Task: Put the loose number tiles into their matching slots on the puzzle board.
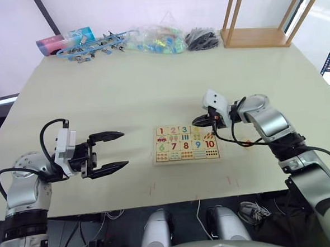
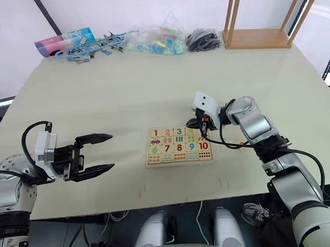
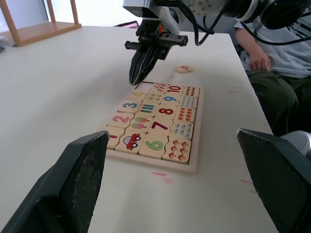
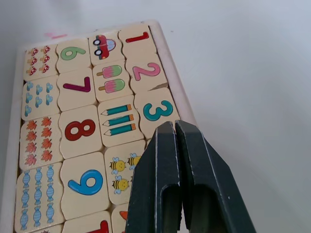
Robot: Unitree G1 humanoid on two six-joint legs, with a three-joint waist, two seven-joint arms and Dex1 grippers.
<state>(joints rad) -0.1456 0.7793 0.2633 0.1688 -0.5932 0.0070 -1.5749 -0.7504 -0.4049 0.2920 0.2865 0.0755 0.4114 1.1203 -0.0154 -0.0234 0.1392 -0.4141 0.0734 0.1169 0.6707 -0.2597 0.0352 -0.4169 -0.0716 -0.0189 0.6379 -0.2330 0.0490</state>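
A: Where does everything sit?

B: A flat pale-wood puzzle board [image 1: 185,143] with a thin raised rim lies on the beige tabletop [image 1: 123,87]. Small square pale-wood tiles printed red 1 [image 4: 137,37], pink 2 [image 4: 146,71] and green 3 [image 4: 157,110] fill the slots of the digit row. The yellow 4 tile [image 3: 139,94] looks seated too, under the right claw [image 3: 137,76]. One loose tile, orange 5 [image 3: 183,69], lies on the tabletop near the board's end by the 10 tile, apart from it.

A: And the claws?

B: The right claw's two black fingers are pressed together with nothing between them, tips just above the digit row near the 4. The left claw [image 1: 108,152] hangs spread and empty, well apart from the board.

A: What could go wrong?

B: The pressed tips are close to seated tiles; dragging sideways could lift the 4 or nudge the 3 out of its recess, or slide the whole board. The 5 tile lies flat, so the fingers may skid it across the tabletop rather than grip it. If it drops skewed into its slot [image 3: 158,87], it could ride up on the rim.
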